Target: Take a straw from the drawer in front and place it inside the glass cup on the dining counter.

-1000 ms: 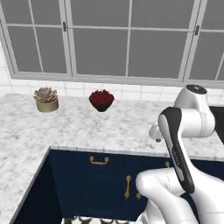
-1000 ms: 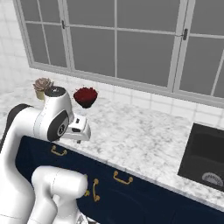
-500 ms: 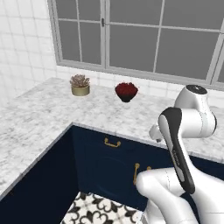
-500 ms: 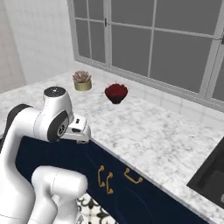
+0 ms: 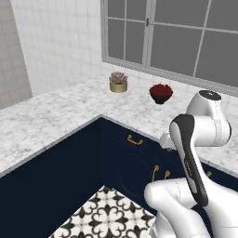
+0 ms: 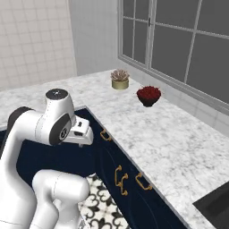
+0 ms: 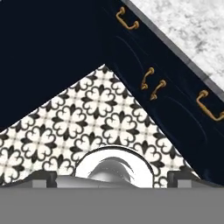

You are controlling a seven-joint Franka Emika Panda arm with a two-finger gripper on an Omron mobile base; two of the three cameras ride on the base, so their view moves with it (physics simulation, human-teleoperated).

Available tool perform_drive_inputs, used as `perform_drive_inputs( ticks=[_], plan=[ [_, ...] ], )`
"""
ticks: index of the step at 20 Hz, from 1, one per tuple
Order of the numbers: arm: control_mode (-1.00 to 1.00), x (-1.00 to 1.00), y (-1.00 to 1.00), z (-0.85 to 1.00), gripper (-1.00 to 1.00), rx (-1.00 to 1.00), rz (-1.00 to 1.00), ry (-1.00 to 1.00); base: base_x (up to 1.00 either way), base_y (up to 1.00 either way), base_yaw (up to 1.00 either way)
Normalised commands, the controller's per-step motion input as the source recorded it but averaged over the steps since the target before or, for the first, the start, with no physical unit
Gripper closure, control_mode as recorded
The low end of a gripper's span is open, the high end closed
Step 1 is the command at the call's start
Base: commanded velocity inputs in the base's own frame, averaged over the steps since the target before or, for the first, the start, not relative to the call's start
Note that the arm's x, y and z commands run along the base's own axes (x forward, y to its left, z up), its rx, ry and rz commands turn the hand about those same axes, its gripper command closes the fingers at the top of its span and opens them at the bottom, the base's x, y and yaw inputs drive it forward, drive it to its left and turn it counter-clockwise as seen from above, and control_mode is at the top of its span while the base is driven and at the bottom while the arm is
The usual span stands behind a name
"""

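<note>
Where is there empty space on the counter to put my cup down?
Lots of bare marble counter lies left of the little potted plant, along the tiled wall. More bare marble stretches from the berry bowl toward the dark sink corner. The crowded bit is plant and bowl under the window.

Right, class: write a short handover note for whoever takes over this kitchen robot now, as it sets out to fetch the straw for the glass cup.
Gripper: open, holding nothing, aimed down at the patterned floor tiles.
Wide navy blue drawer with a small brass bar handle: shut, under the white-grey marble counter, near the inner corner.
Done: nothing yet.
Left: open the drawer, take the striped straw, carry it to the glass cup on the dining counter and stand it inside.
</note>
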Motion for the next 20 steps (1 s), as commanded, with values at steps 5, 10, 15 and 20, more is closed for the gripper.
perform_drive_inputs(
  ticks=[5, 10, 15, 20],
  plan=[
    [-1.00, -0.03, -0.02, -0.09, -1.00, 0.00, 0.20, 0.00, -0.12, -0.07, 0.32],
    [-1.00, 0.10, 0.35, -0.05, -1.00, -0.03, 0.17, 0.02, 0.00, 0.00, 0.00],
    [-1.00, 0.55, 0.88, 0.00, -1.00, -0.22, 0.00, 0.12, 0.00, 0.00, 0.00],
    [-1.00, 0.81, 0.88, -0.14, -1.00, -0.35, -0.03, 0.26, 0.00, 0.00, 0.00]
  ],
)
